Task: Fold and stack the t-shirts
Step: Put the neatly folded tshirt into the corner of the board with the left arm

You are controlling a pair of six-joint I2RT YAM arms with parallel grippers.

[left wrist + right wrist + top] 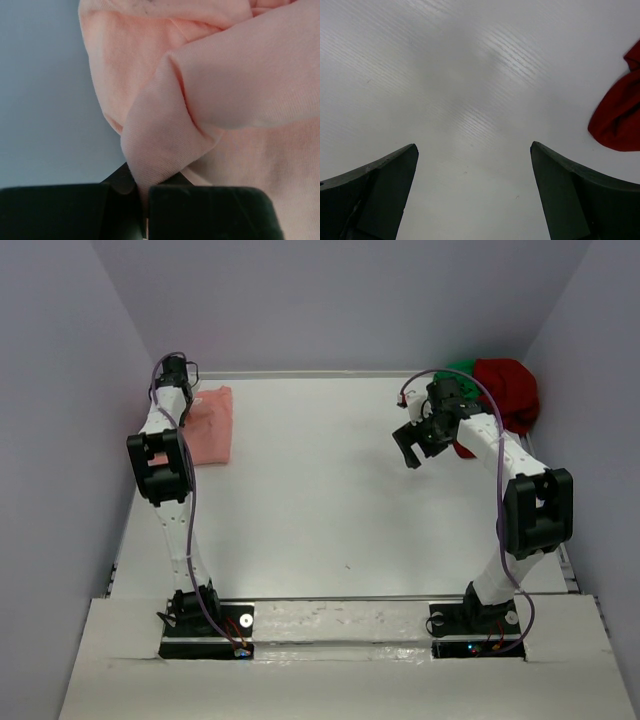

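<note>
- Pinching a bunched fold of the pink shirt (pixel 225 100) in the left claw (pixel 145 200), pressed together on the cloth, at the far-left edge of the surface (pixel 320 500).
- Hovering with the right claw (pixel 472 146) spread wide above bare surface, gripping nothing, near the red shirt (pixel 620 115).
- Judged as the step in hand: finishing or tidying the pink fold, ahead of fetching the next shirt.
- To do it well: draw the pinched fold out flat and level, lay edge on edge, and let go only once the cloth rests on the surface.
- Move slowly and avoid dragging the layers beneath; soft knit is likely to sag and slide sideways.
- For the right side: come down on an edge of the red shirt rather than the middle of the heap, so as to pull it free of the green shirt (pixel 460 368) bunched against it in the far-right corner.
- Hard to tell: how many layers sit in the left pinch, and whether it holds sleeve, hem or body.
- Cut off in the left wrist view: most of the pink shirt, with no neck tag to be seen.
- Partly hidden from above: pink shirt behind the left arm, green shirt behind red cloth and the right arm.
- Only a corner of red showing in the right wrist view.
</note>
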